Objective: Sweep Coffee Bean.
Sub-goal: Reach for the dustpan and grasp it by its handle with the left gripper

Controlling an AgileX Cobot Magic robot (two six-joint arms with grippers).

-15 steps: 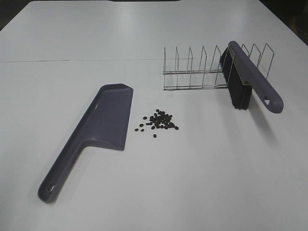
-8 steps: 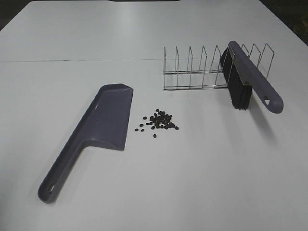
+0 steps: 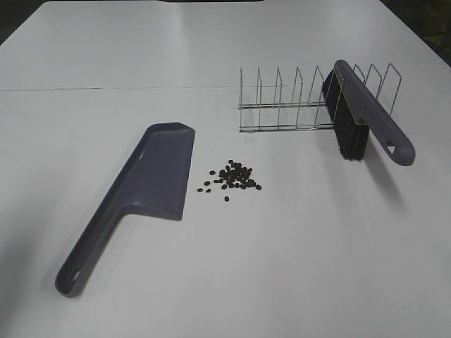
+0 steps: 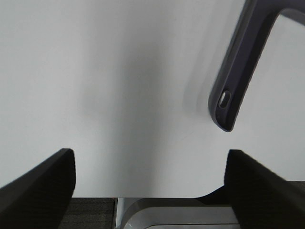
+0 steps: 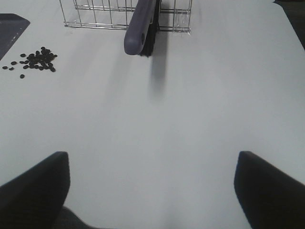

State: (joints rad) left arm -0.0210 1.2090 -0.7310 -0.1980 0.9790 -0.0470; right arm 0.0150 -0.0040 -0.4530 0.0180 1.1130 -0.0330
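A small heap of dark coffee beans (image 3: pixel 232 177) lies on the white table, also seen in the right wrist view (image 5: pixel 35 59). A purple dustpan (image 3: pixel 151 183) lies flat just left of the beans, its handle pointing to the near left; the handle end shows in the left wrist view (image 4: pixel 238 76). A purple brush (image 3: pixel 366 116) with black bristles leans in the wire rack (image 3: pixel 289 105), handle end toward the front; it also shows in the right wrist view (image 5: pixel 140 26). My left gripper (image 4: pixel 150 160) is open and empty, short of the dustpan handle. My right gripper (image 5: pixel 152 157) is open and empty, well short of the brush.
The wire rack (image 5: pixel 95 14) stands behind and to the right of the beans. A seam (image 3: pixel 106 89) runs across the table behind the dustpan. Neither arm shows in the exterior high view. Bare table surface (image 3: pixel 296 267) lies in front of the beans.
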